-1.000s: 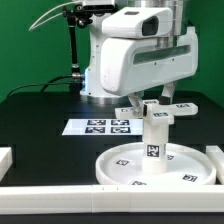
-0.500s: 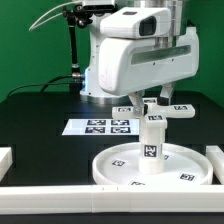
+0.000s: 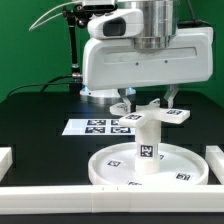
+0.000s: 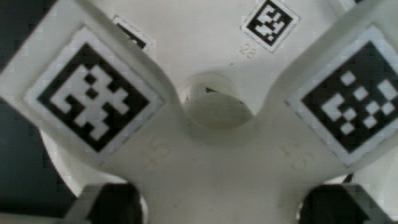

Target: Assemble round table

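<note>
Change since earlier frames: arm housing is now sitting at about the same height, turned more squarely to the exterior view; the foot piece (image 3: 150,113) is turned slightly on the leg (image 3: 147,146), and the disc (image 3: 148,168) is lying a little further left than before.
Step in hand: judged to be the screwing of the cross-shaped foot piece onto the top of the short leg, which is standing upright at the centre of the rimmed disc.
Pincer state: the gripper (image 3: 148,102) is straddling the hub of the foot piece; whether its fingers (image 4: 111,202) are pressing on the hub or standing just clear cannot be told from either view.
Position of task parts: disc is lying flat on the black table (image 3: 40,120), in front of the marker board (image 3: 98,126); leg is rising from its middle; foot piece is sitting across the leg top, directly under the wrist.
Wrist view: two tagged arms of the foot piece are spreading outward, with the leg showing below between them.
Next move, as judged: another turn about the leg axis, pincer kept centred on the hub, so the thread is not crossing.
Risk: disc is sliding on the table under torque.
</note>
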You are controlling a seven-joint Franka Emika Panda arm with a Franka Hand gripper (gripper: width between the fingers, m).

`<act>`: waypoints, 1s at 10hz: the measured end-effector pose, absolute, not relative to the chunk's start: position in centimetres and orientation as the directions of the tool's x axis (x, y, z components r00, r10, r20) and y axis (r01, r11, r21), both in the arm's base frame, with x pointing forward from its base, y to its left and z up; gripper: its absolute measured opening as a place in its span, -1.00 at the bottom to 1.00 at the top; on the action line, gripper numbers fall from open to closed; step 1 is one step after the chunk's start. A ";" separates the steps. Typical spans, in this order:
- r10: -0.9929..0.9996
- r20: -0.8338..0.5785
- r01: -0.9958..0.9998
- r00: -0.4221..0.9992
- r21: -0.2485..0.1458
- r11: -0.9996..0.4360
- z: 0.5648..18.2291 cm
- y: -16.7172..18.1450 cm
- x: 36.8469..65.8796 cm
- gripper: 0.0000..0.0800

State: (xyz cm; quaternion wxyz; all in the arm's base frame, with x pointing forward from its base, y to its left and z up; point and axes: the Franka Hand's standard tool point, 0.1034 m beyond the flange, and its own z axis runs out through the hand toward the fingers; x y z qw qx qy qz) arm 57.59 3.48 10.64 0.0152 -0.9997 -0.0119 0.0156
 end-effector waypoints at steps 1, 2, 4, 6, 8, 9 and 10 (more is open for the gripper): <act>-0.029 -0.033 -0.029 0.999 -0.029 -0.999 10.6 3.8 57.6 0.10; -0.095 -0.035 -0.096 0.995 -0.027 -0.995 10.6 3.8 57.6 0.10; -0.235 -0.039 -0.235 0.971 -0.022 -0.972 10.6 3.8 57.5 0.10; -0.351 -0.042 -0.352 0.936 -0.017 -0.936 10.6 3.8 57.5 0.10; -0.529 -0.048 -0.531 0.847 -0.016 -0.847 10.5 3.8 57.6 0.10; -0.631 -0.060 -0.633 0.774 -0.028 -0.774 10.5 3.8 57.6 0.10; -0.718 -0.069 -0.721 0.692 -0.031 -0.692 10.5 3.9 57.6 0.10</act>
